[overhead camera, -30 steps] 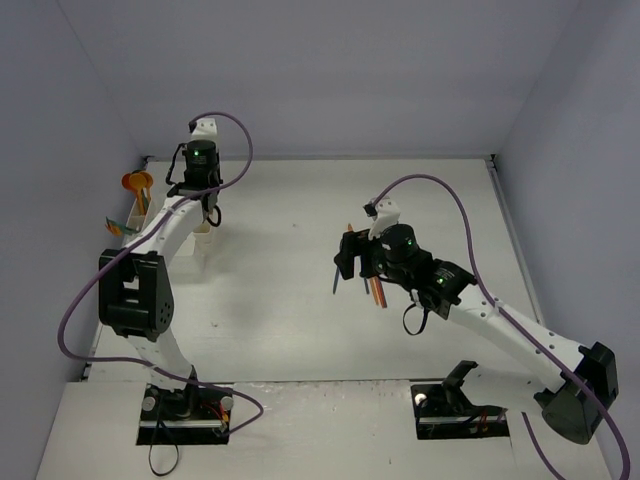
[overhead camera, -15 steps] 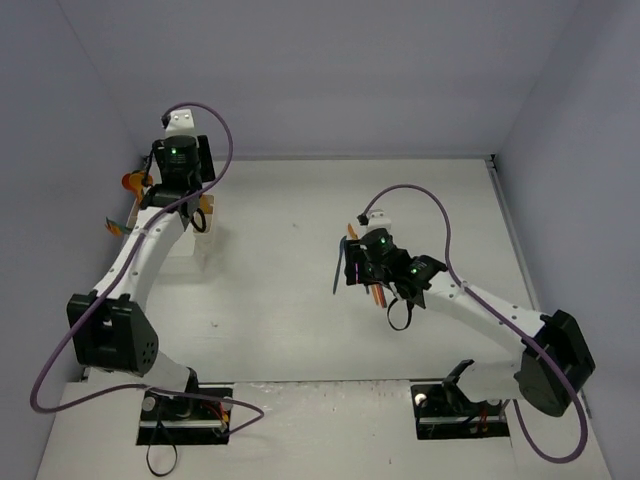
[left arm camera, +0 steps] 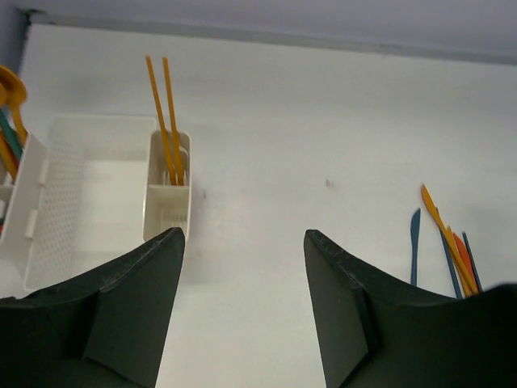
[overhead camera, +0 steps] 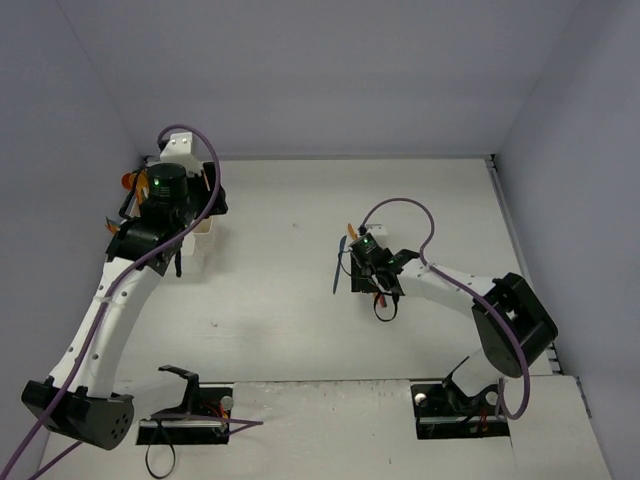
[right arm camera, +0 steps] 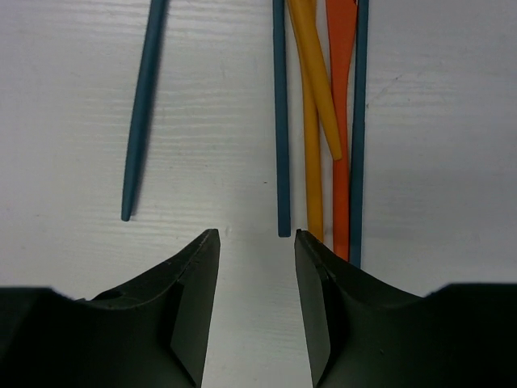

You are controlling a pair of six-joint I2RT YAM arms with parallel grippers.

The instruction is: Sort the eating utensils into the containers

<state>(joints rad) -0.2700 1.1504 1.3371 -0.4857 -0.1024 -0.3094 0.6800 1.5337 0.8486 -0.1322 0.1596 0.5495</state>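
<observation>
Two orange chopstick-like plastic sticks (left arm camera: pixel 168 121): stand leaning in the narrow white plastic bin (left arm camera: pixel 168 206), probably grouped there by kind.
Wide white perforated plastic bin (left arm camera: pixel 81 202): joined to the narrow bin's left; orange and teal utensils (left arm camera: pixel 8 105) stand at the row's far-left edge.
Left fingers (left arm camera: pixel 137 299): spread wide, grasping nothing, raised above the bins.
Bundle of teal, yellow and orange plastic handles (right arm camera: pixel 311 121): lies side by side on the white worktop (right arm camera: pixel 65 97), well apart from the bins, not yet sorted.
Lone teal plastic stick (right arm camera: pixel 144 105): lies apart, left of the bundle.
Right fingers (right arm camera: pixel 186 299): parted, holding nothing, low over the worktop; the gap sits just beside the end of the bundle's outermost teal handle (right arm camera: pixel 280 121), likely to single it out.
Writing: none readable in any view.
</observation>
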